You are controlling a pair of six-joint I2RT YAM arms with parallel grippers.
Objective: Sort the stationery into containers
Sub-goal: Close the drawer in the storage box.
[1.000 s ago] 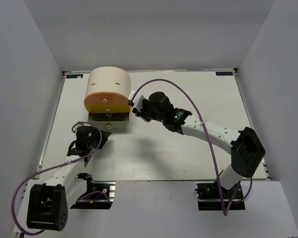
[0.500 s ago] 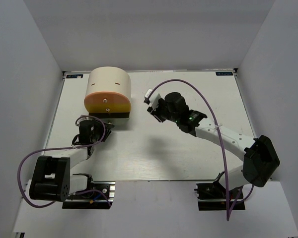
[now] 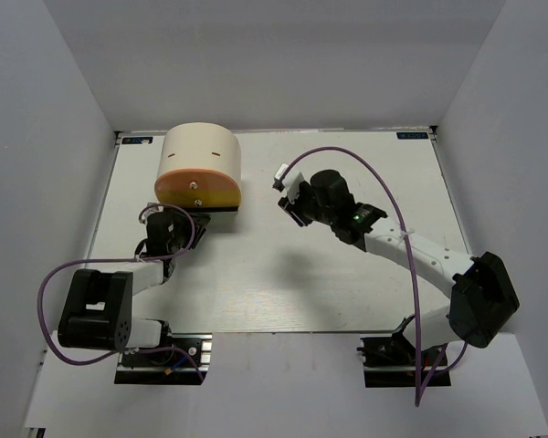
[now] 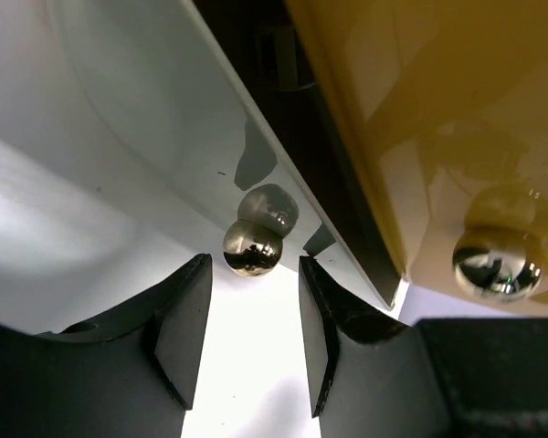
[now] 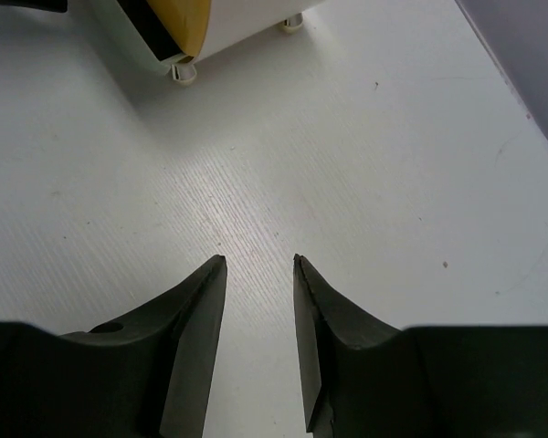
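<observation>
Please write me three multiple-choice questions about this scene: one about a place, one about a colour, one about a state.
1. Where is the left gripper relative to the cabinet?
A. On top of it.
B. Low at its front, at a drawer knob.
C. Behind it.

2. What colour is the drawer front that the top view shows?
A. Orange.
B. Blue.
C. Black.

3. How do the right gripper's jaws stand?
A. Shut on a marker.
B. Shut on a pencil.
C. Open, with nothing between.

Answers:
1 B: the left wrist view shows the shiny knob just ahead of the jaws.
2 A: it shows plainly orange.
3 C: only bare table shows in the gap.
</observation>
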